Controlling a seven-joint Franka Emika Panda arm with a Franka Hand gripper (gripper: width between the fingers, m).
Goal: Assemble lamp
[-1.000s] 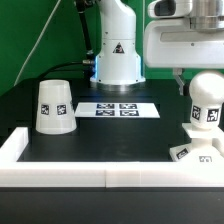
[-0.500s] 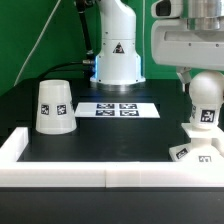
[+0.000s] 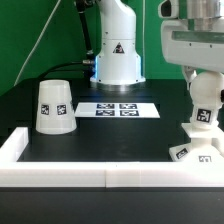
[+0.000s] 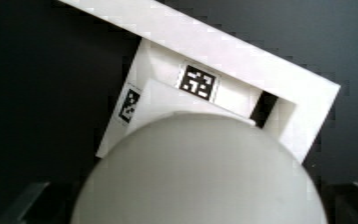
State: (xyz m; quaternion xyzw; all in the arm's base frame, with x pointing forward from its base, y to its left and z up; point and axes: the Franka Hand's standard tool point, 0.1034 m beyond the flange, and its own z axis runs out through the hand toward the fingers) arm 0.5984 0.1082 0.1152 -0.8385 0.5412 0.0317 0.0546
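The hand (image 3: 205, 84) has kept its height since a second ago and now straddles the ball head of the bulb (image 3: 206, 112), directly beneath it on the base (image 3: 192, 152). Its fingers sit either side; whether they clamp I cannot tell. The white rim (image 3: 110, 178) hems the surface (image 3: 100, 135) close by. Open room runs toward the shade (image 3: 53, 105), well away, mouth down. All three carry square tags

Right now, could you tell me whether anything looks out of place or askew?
Nothing stands out: the shade stands upright, the bulb sits upright on the base, and the gripper hangs over the bulb's head.
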